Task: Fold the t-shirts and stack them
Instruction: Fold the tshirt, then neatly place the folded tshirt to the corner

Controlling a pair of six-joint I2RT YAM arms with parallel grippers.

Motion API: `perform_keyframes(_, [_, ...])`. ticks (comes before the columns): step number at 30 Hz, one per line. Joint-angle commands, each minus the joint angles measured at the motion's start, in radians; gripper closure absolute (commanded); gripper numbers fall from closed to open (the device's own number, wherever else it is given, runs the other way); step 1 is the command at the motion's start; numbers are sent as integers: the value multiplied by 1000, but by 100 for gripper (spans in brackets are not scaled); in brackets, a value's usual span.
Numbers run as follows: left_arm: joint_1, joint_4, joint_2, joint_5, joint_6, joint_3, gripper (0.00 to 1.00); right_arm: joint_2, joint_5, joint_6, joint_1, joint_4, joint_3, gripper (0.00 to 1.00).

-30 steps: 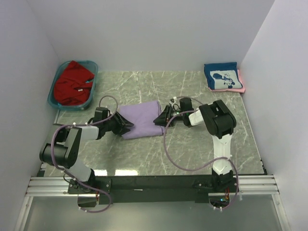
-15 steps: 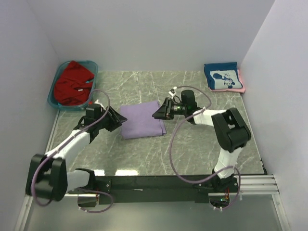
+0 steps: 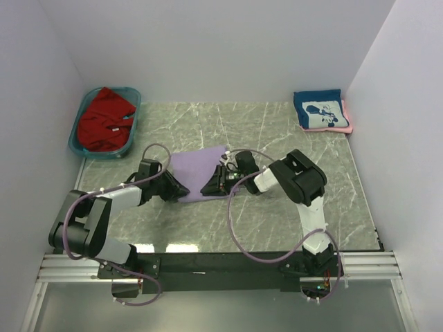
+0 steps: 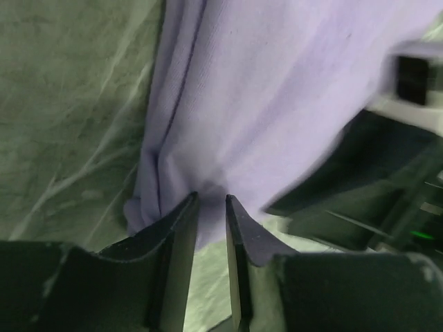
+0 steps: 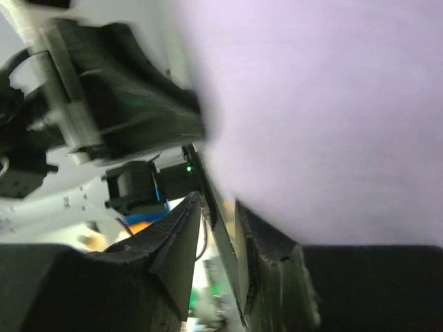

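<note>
Seen from above, the plain lavender-purple cloth t-shirt (image 3: 201, 164) lies well right of the teal plastic tub (image 3: 136, 104), with the left gripper (image 3: 180, 191) at its tub-side corner and the right gripper (image 3: 209, 187) opposite. Left wrist: jaws nearly closed, over its hem. Right wrist: jaws narrow, grip impossible to tell; likely a fold beginning, which calls for lifting both corners together

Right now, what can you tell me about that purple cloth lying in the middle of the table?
The lavender t-shirt is plain soft knit, folded into a rough rectangle lying flat on the green marbled table, with a stitched seam along one edge. The left gripper is at its near left corner; the right gripper is at its near right edge, grip unclear.
</note>
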Motion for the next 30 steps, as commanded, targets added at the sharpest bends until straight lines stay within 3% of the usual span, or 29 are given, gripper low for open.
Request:
perform_keyframes(1, [36,-14,31,-3,-34,-51,69,58,20,75,-35,90,-40,66])
perform_keyframes(9, [142,-169,-74,-30,3,-80,68,-31,32,-37,-90,-57,-87,66])
perform_keyframes(15, [135,-283,-270,-84,99,-48,54,-129,32,-177,-86,-217,-39,66])
perform_keyframes(20, [128,-399,-333,-99,159,-10,36,-114,26,-189,-76,-206,-37,66])
perform_keyframes(24, [122,-361,-340,-26,159,-34,35,-94,15,-163,-75,-157,-41,66])
perform_keyframes(30, [110,-171,-251,71,124,-70,43,-85,9,-169,-75,-156,-39,66])
